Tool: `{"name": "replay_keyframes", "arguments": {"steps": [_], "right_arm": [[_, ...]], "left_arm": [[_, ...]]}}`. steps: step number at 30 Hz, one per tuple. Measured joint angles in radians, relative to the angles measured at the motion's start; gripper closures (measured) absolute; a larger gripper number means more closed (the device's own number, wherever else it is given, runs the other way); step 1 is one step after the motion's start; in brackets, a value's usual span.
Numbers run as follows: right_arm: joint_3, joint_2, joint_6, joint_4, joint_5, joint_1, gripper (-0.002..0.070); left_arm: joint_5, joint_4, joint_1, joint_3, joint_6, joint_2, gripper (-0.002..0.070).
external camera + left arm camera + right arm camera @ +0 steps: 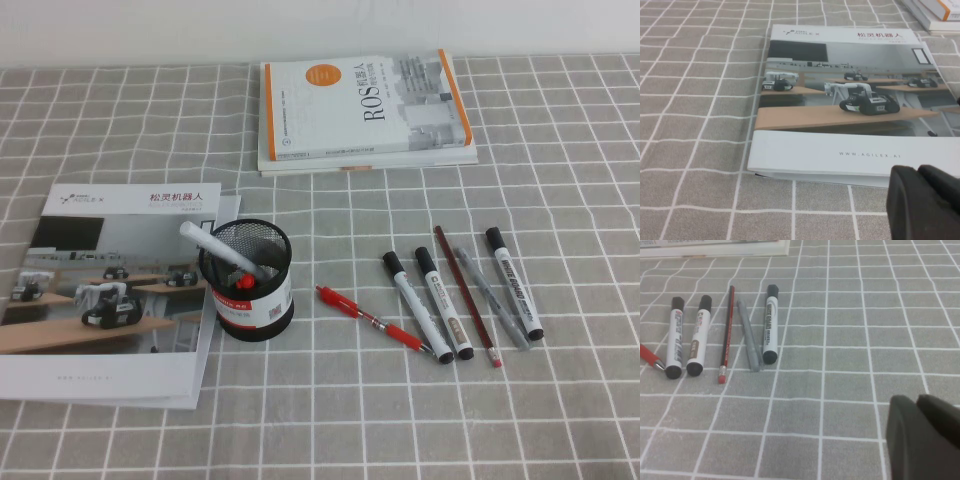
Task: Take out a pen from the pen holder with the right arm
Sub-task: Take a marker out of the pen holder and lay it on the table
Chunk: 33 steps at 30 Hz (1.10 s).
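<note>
The right end effector [916, 400] hangs closed and empty over bare counter [850, 390]. It is to the near right of the row of markers [771, 322] and well apart from the black mesh pen holder [252, 285]. That holder stands left of centre, just beside the brochure [110, 300]. A white marker [215, 248] leans out of it toward the far left, and a red-capped pen [243, 283] sits low inside. The marker looks the easier target. Open the jaws first, come in from above and close on the exposed shaft above the rim. Then lift along its tilt so the light holder doesn't tip. The left end effector [918, 171] is parked closed over the brochure's near edge.
</note>
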Motion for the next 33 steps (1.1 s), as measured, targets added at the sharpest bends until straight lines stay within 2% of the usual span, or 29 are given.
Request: {"name": "replay_keyframes", "arguments": {"steps": [21,33], "right_arm": [[0.0,0.0,0.0,0.052,0.0,0.0,0.0689],[0.0,0.0,0.0,0.276,-0.183,0.0,0.0689]], "left_arm": [[0.0,0.004,0.0,0.0,0.0,0.0,0.0678],[0.0,0.004,0.0,0.0,0.0,0.0,0.0678]]}}
